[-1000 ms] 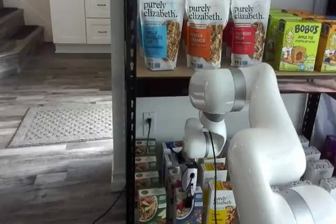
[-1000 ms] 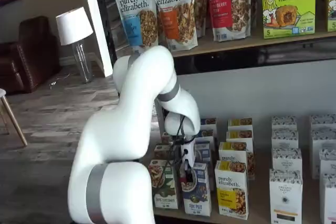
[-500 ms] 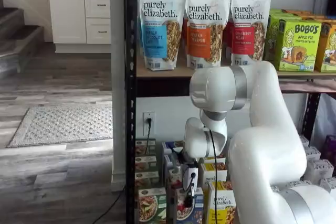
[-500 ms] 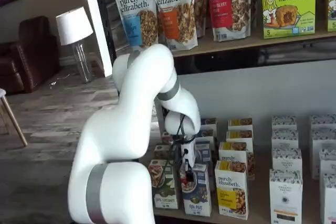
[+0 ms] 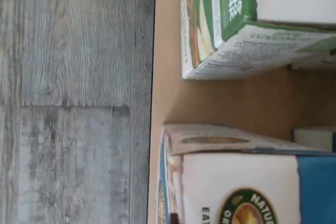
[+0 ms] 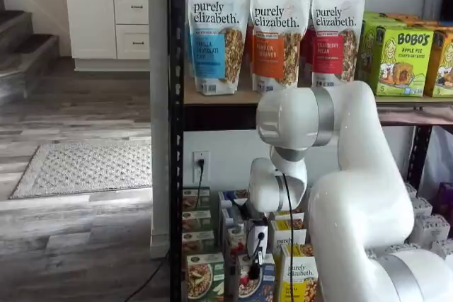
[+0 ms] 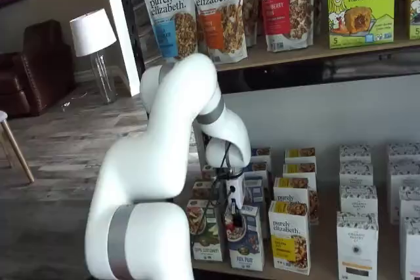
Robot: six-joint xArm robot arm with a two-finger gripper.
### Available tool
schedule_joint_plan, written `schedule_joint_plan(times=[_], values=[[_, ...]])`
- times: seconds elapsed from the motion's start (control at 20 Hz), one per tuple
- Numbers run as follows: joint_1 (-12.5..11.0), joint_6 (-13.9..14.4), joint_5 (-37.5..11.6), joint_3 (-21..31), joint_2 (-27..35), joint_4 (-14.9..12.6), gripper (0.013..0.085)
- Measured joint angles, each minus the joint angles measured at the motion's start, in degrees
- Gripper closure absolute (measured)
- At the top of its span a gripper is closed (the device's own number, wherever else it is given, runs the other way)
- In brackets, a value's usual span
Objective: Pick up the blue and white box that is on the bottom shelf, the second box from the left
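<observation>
The blue and white box (image 7: pixel 248 246) stands at the front of the bottom shelf (image 7: pixel 324 258), between a green-and-white box (image 7: pixel 207 233) and a yellow "purely elizabeth" box (image 7: pixel 290 235). It also shows in a shelf view (image 6: pixel 260 286). My gripper (image 7: pixel 231 218) hangs straight down at the box's top front edge, its black fingers against the upper part of the box. No gap between the fingers shows, and I cannot tell whether they hold the box. In the wrist view the box's top (image 5: pixel 236 182) is close below, with the green-and-white box (image 5: pixel 236 24) beside it on the tan board (image 5: pixel 167 98).
More rows of cereal boxes (image 7: pixel 357 195) fill the bottom shelf behind and to the right. The black steel post (image 6: pixel 175 175) stands left of the boxes. Granola bags (image 6: pixel 272 33) and green Bobo's boxes (image 6: pixel 400 58) sit on the tier above. Grey wood floor (image 5: pixel 79 98) lies before the shelf.
The gripper has stayed at about the same height over the blue and white box's top. The boxes have not visibly moved.
</observation>
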Motion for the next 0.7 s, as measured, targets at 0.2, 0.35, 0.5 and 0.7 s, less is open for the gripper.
schedule_joint_plan(times=[0.2,0.35,0.5,0.7], values=[[0.16,0.89,-0.18,0.47,-0.26,-0.84,0.0530],[0.26,1.51,-0.34,0.97,-0.52,-1.44,0.0530],[0.37,1.98,-0.67,2.16,-1.18,-1.85,0.0530],[0.56,3.47,-3.47,5.47,-2.71,-3.39,0.0530]])
